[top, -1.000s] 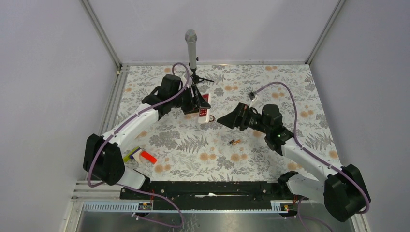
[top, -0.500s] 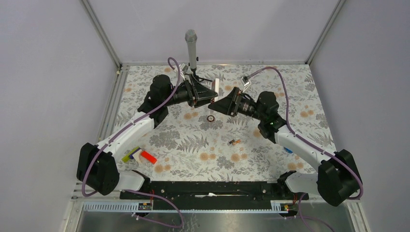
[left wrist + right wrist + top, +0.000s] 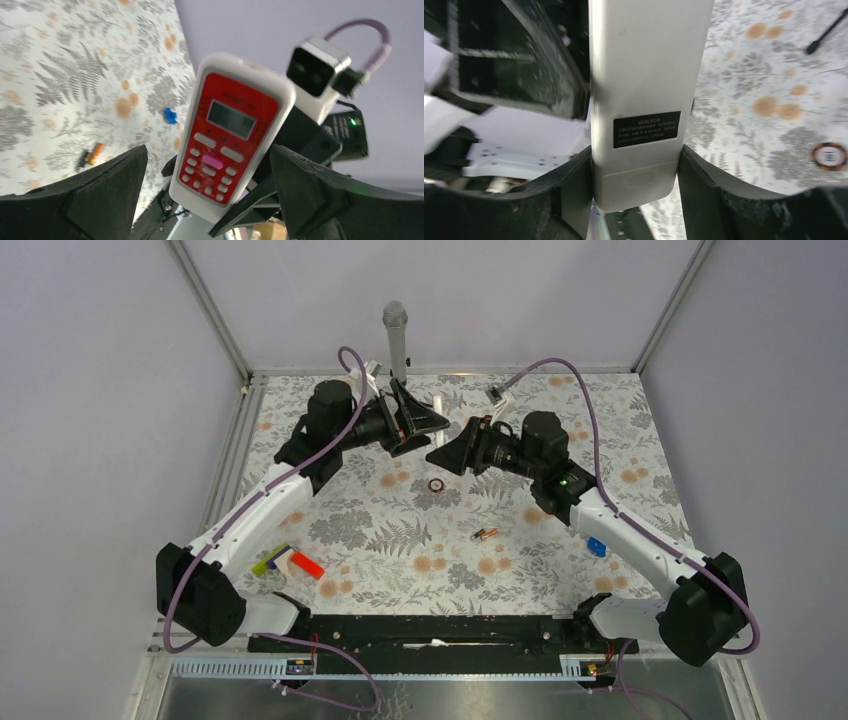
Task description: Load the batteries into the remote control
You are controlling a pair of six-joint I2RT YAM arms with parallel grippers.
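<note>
The remote control [image 3: 644,75] is up in the air between the two arms, and my right gripper [image 3: 634,165] is shut on its lower end, its white back with a black label facing that camera. In the left wrist view the remote control [image 3: 235,120] shows its red front, screen and white buttons between the jaws of my left gripper [image 3: 207,165], which stands open with gaps on both sides. From above, the remote control [image 3: 437,406] is a white sliver between the left gripper [image 3: 425,425] and right gripper [image 3: 448,445]. The batteries [image 3: 484,534] lie together on the cloth, also seen as batteries [image 3: 90,155].
A dark ring [image 3: 436,485] lies on the floral cloth below the grippers. A small blue piece [image 3: 596,546] sits by the right arm. A red-and-white block with a yellow-green piece [image 3: 290,562] lies front left. A microphone [image 3: 396,335] stands at the back.
Both grippers have risen and met toward the back. The left gripper has opened and let go of the remote, and the right gripper has closed on its lower end.
</note>
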